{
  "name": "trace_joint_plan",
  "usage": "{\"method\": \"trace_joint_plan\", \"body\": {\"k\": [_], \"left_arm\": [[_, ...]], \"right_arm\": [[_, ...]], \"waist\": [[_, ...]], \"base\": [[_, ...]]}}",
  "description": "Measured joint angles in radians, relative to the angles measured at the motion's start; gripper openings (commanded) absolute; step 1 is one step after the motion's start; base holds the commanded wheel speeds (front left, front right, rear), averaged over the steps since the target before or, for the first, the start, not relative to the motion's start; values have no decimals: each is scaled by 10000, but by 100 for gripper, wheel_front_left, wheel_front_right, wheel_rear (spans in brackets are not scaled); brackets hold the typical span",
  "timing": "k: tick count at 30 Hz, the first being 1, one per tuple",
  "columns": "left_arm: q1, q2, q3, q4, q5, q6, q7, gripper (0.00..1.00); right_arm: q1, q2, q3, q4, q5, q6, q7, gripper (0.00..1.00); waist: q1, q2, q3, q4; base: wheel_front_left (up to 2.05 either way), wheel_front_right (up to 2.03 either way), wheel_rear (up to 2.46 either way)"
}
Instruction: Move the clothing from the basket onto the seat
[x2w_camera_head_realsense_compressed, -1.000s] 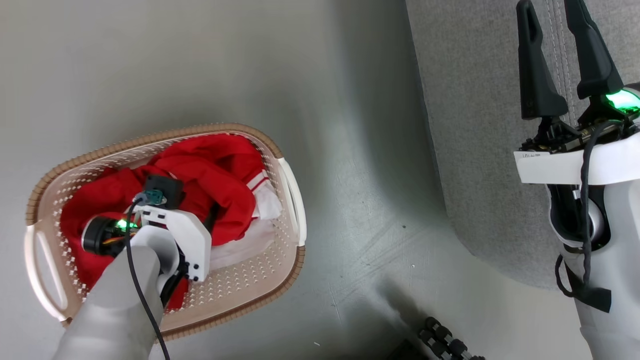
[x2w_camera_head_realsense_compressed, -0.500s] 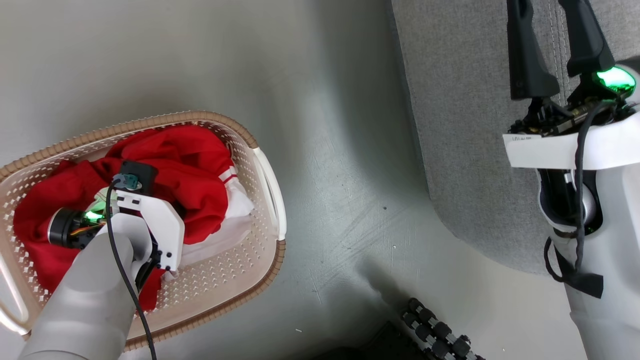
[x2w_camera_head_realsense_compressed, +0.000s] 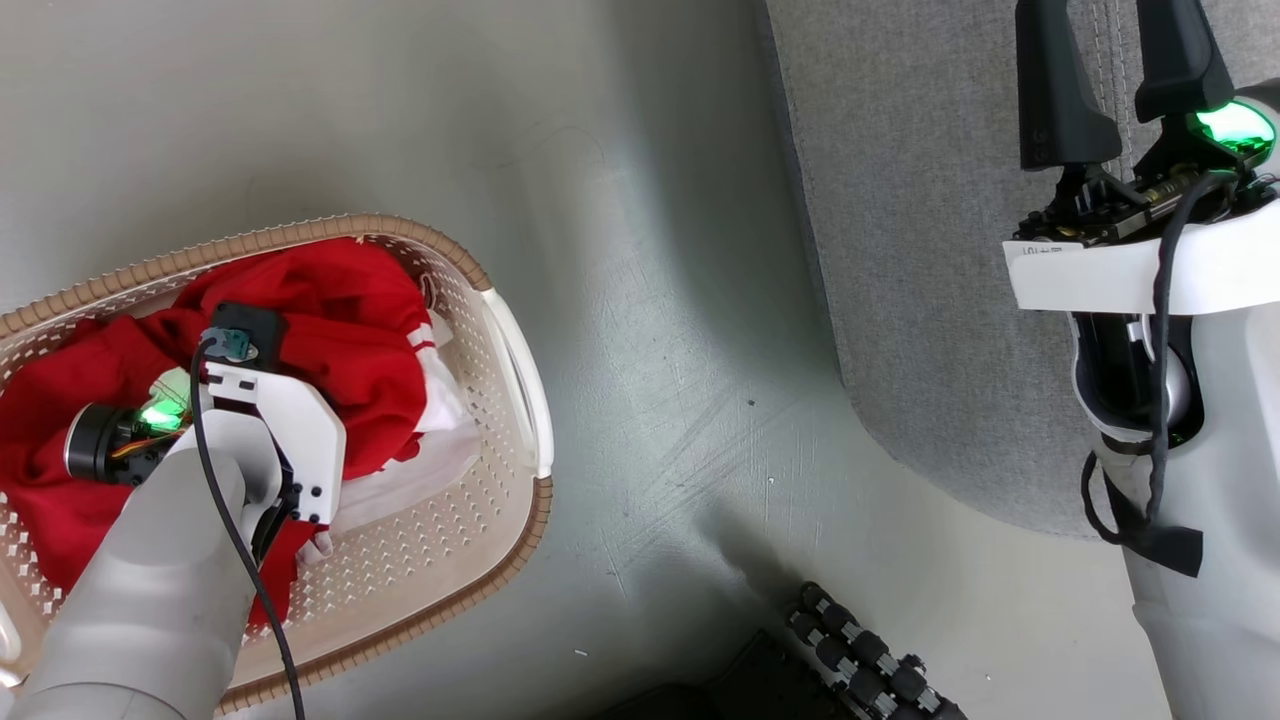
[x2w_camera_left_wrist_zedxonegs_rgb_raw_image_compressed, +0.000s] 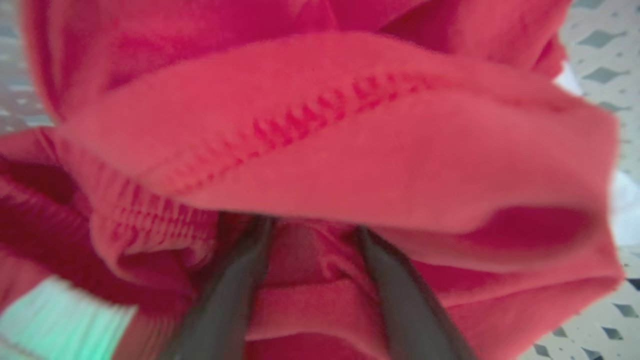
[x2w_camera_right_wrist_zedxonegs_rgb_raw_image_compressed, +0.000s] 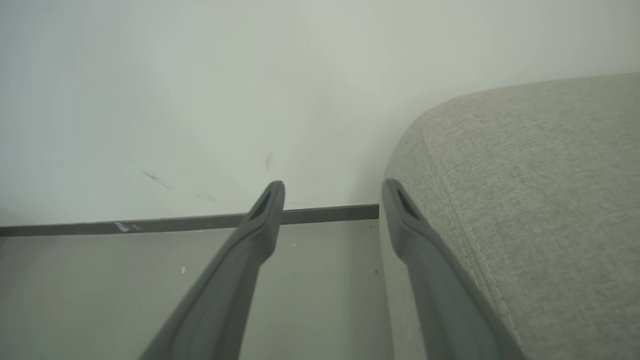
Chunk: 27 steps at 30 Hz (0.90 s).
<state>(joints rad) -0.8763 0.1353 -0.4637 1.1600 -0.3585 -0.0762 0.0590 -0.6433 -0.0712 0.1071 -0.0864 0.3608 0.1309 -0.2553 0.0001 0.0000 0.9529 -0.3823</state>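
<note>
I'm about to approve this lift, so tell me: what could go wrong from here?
1. The left gripper has its tips hidden under a fold of the clothing, jaws apart. It may pinch only a thin layer that slips out.
2. The clothing lies bunched in the basket, so one pull may drag several pieces or shift the basket.
3. Bare floor lies between basket and seat, so trailing cloth may drop short.

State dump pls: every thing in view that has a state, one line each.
Oval cream-white perforated plastic basket, upright on the floor.
Red soft-fabric sports clothing with white trim, bunched inside the basket.
Large grey fabric-upholstered seat, no clothing on the visible part.
Left hand, down in the clothing, fingers apart, tips under a fold; grip unclear.
Right hand, open, empty, by the seat.
</note>
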Motion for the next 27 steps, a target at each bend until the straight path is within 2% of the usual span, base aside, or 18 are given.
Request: {"method": "trace_joint_plan", "body": {"k": [1, 20, 27], "left_arm": [[0, -6, 0, 23, -2, -2, -21, 0], [2, -360, 211, 151, -286, -236, -711, 0], [30, -420, 280, -40, -477, -336, -1323, 0]], "right_arm": [[0, 4, -2, 13, -2, 0, 0, 100], [-28, 90, -328, 224, -10, 0, 2, 100], [-337, 123, -594, 201, -12, 0, 0, 100]], "waist": [[0, 0, -6, -3], [0, 0, -349, 139], [0, 0, -656, 287]], "base": [[0, 0, 0], [0, 0, 0], [0, 0, 0]]}}
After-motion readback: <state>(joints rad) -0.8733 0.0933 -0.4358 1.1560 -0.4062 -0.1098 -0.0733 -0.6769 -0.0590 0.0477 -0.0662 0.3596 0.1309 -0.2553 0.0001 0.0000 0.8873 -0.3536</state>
